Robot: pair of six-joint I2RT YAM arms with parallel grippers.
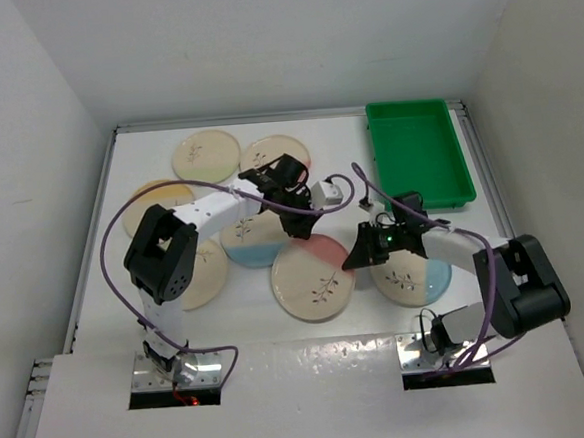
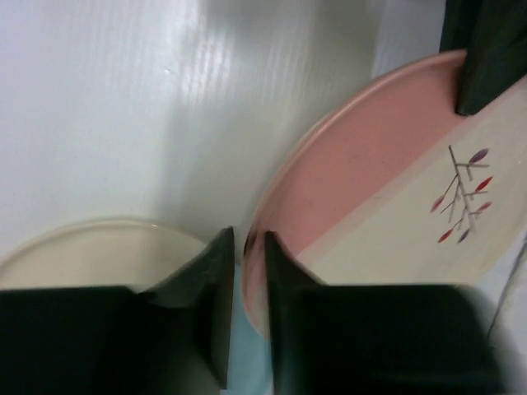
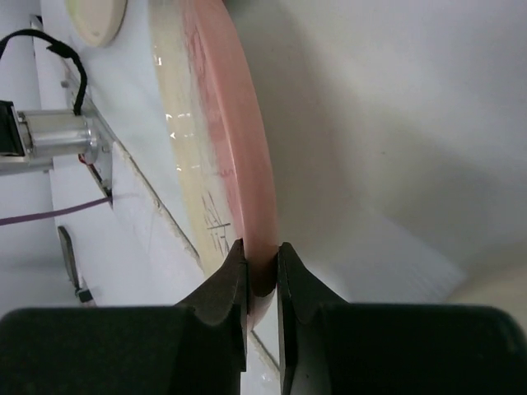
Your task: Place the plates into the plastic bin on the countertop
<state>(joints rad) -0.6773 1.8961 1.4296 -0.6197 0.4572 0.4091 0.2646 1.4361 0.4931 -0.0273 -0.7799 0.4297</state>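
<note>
Pinching the pink plate (image 3: 244, 156) by its rim, right gripper (image 3: 262, 257) clamps firm; left gripper (image 2: 247, 247) nearly closed alongside, grip unclear. Plastic bin (image 1: 418, 160) holds nothing, and all other plates (image 1: 205, 153) sit on the countertop (image 1: 147, 154).

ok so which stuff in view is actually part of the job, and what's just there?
Job: seven plates, incl. pink-segment plate pinched by right gripper; green plastic bin; countertop.
Just there: purple cables; arm mounting plates; white walls.

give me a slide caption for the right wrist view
Close-up: right hand clamped on the rim of the pink plate, seen edge-on
</note>
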